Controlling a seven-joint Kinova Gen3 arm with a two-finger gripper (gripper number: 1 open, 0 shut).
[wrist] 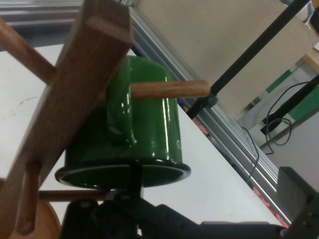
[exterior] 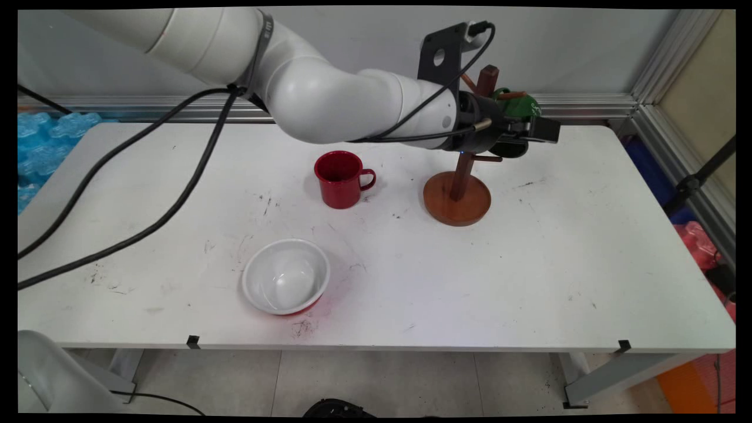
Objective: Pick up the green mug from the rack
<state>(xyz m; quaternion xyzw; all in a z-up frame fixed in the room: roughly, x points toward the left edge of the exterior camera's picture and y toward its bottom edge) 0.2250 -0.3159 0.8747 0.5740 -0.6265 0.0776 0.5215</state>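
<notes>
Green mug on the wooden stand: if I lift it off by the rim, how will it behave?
The green mug looks glossy like enamel, so probably stiff, fairly light and slippery on a thin rim hold. Its handle seems hooked over a peg of the mug tree, so it may swing or catch. The gripper appears to straddle its rim.

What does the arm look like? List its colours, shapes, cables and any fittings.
The arm is glossy white, built of thick rounded tube links with smooth bulging joints. Black cables hang from it in long loops, held by a black band near the upper link. The wrist ends in a black gripper. A flat black bracket with a round hole stands on the wrist, with a cable plugged in on top.
</notes>
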